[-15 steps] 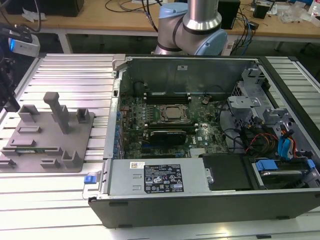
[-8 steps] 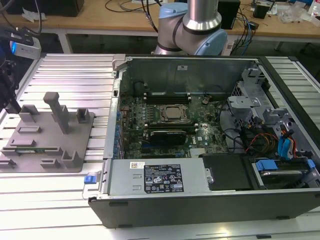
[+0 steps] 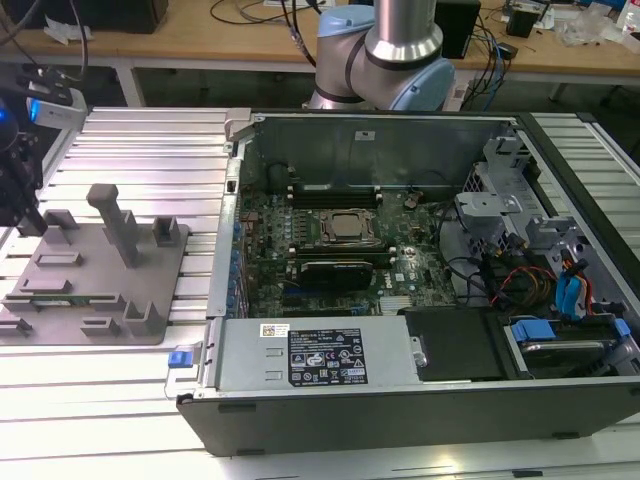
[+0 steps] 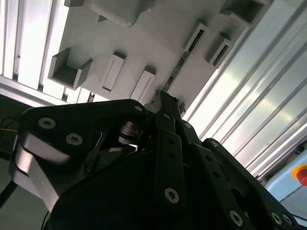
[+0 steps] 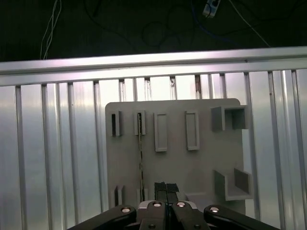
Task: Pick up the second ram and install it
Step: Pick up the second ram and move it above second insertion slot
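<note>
One ram [image 5: 140, 158] edge-on, claw [image 5: 166, 188] closed, part cropped.

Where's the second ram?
The second ram stands on edge in the grey fixture plate at the exterior view's left, beside the open computer case.

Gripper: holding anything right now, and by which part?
Nothing. The gripper is shut and empty over the grey plastic fixture; the thin dark-green ram stick sits in it, untouched.

Black hand [image 5: 166, 186], fingers [image 5: 160, 189] tight together.
</note>
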Available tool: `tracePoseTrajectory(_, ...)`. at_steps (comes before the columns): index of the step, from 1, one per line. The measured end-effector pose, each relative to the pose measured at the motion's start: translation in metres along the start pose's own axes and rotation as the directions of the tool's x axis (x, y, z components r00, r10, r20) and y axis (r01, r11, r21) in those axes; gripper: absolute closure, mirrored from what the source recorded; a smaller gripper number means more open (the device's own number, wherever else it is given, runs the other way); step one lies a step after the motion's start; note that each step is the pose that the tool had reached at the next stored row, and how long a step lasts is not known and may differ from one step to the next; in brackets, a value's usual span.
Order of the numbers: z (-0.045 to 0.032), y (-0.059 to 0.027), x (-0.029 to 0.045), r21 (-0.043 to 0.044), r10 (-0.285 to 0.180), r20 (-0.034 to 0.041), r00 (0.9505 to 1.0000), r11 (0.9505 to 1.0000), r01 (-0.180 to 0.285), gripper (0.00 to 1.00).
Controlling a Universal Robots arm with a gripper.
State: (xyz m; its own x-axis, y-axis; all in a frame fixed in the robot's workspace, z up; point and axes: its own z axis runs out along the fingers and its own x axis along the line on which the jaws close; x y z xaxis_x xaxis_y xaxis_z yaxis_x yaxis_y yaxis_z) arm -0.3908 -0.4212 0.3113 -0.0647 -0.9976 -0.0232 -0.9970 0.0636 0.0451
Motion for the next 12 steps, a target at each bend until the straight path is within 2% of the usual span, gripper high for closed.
tracePoseTrajectory(12, 0.0124, 0.0010, 0.0020, 0.0001, 0.000, 0.0001, 1.0000, 1.0000, 0.000, 0.92)
